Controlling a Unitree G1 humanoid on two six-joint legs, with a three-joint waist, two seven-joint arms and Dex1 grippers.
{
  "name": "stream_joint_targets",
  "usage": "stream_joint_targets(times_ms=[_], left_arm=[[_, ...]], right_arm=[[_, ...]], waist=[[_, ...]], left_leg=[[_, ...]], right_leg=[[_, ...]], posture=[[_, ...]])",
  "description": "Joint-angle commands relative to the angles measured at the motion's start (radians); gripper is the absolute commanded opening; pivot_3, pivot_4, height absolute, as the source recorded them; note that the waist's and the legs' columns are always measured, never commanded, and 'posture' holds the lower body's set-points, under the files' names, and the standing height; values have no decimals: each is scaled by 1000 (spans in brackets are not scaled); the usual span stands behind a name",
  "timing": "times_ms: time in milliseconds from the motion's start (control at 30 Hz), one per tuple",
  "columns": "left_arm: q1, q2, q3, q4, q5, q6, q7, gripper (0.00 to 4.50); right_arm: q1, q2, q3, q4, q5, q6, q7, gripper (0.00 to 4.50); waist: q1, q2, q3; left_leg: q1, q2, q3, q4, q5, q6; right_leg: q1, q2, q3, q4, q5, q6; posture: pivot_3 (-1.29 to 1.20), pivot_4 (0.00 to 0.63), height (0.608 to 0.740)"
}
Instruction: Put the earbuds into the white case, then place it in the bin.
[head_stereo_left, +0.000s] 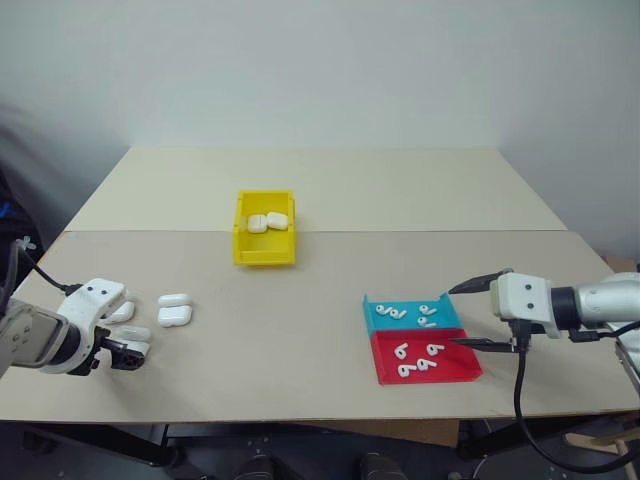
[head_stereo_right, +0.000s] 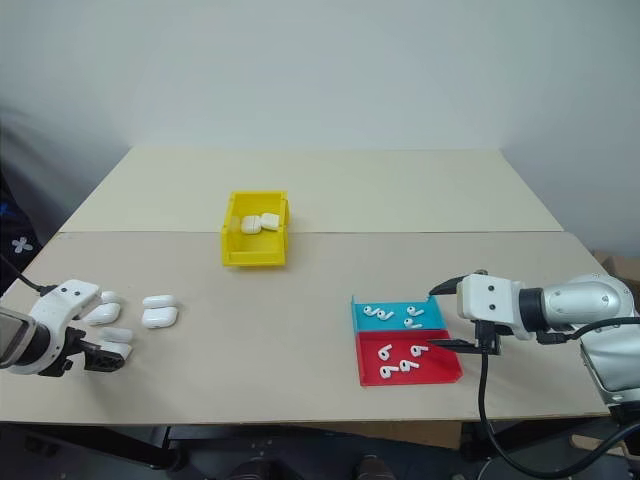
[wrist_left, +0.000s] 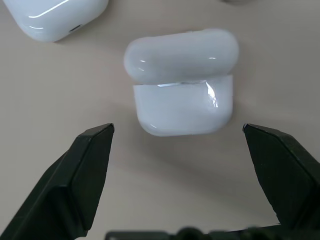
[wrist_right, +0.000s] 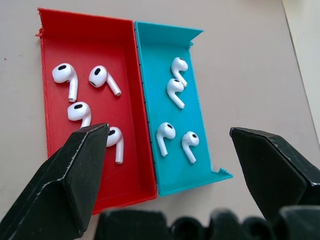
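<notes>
Left wrist view: one white case (wrist_left: 182, 82) is seen lying on the worktop (head_stereo_left: 320, 300), lid open, just past the left gripper (wrist_left: 178, 131). The gripper's two black fingers are held wide apart and nothing is gripped. More cases (head_stereo_left: 174, 310) are laid beside it. The earbuds (wrist_right: 175, 92) are kept in a blue tray (wrist_right: 150, 75) and a red tray (wrist_right: 50, 100). The right gripper (head_stereo_left: 462, 315) is held over those trays, fingers wide apart, with nothing in it. Two cases (head_stereo_left: 267, 221) are already seen in the yellow bin (head_stereo_left: 265, 255). For this round, it seems nothing is done yet: a case must be picked, filled, closed and dropped in the bin.
</notes>
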Motion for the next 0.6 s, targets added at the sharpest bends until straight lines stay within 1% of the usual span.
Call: stream_joint_targets(times_ms=[33, 133, 300, 600], left_arm=[[-36, -32, 4, 46, 48, 5, -12, 4500], [-68, -74, 23, 73, 58, 34, -22, 4500], [-101, -105, 11, 82, 80, 60, -36, 4500], [-124, -110, -56, 76, 139, 47, -62, 4500]], right_arm=[[-3, -21, -49, -26, 26, 3, 1, 4468], [2, -22, -52, -26, 25, -1, 1, 4468], [-8, -21, -44, -18, 17, -5, 1, 4468], [-13, -15, -38, -17, 12, -8, -3, 4468]], waist=[[0, 0, 0], [0, 0, 0], [0, -1, 0], [-1, -1, 0]], left_leg=[[0, 0, 0, 0, 0, 0], [0, 0, 0, 0, 0, 0], [-1, 0, 0, 0, 0, 0], [0, 0, -1, 0, 0, 0]], right_leg=[[0, 0, 0, 0, 0, 0], [0, 0, 0, 0, 1, 2], [0, 0, 0, 0, 3, 5], [0, 0, 0, 0, 3, 5]], posture=[[0, 150, 740], [0, 150, 740], [0, 150, 740], [0, 150, 740]])
